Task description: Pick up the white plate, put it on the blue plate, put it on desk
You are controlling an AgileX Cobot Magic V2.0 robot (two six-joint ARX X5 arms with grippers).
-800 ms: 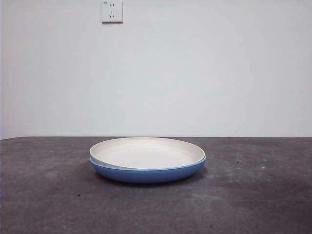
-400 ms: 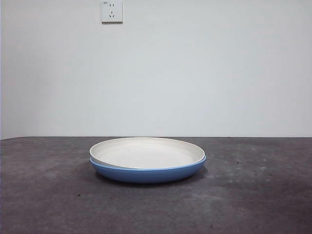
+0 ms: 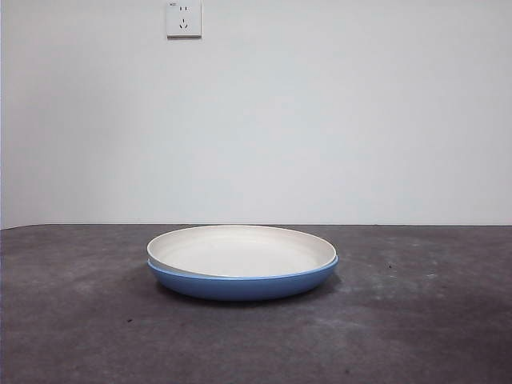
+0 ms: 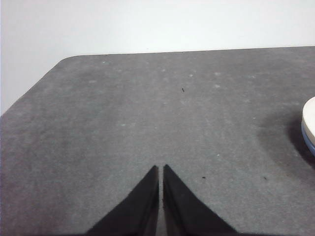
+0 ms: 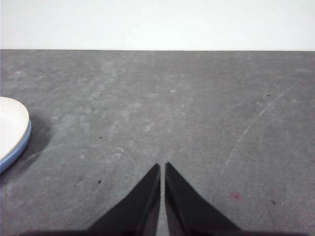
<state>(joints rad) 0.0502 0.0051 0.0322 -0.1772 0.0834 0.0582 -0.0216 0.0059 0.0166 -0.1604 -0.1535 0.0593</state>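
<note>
The white plate (image 3: 240,250) rests inside the blue plate (image 3: 240,285) in the middle of the desk (image 3: 416,320) in the front view, sitting slightly askew toward the left. A sliver of both plates shows at the edge of the left wrist view (image 4: 310,123) and of the right wrist view (image 5: 12,130). My left gripper (image 4: 161,168) is shut and empty, low over bare desk, away from the plates. My right gripper (image 5: 162,166) is shut and empty on the other side of the plates. Neither arm shows in the front view.
A white wall with a socket (image 3: 183,18) stands behind the desk. The desk's rounded corner (image 4: 69,59) shows in the left wrist view. A long pale scratch (image 5: 256,123) marks the desk in the right wrist view.
</note>
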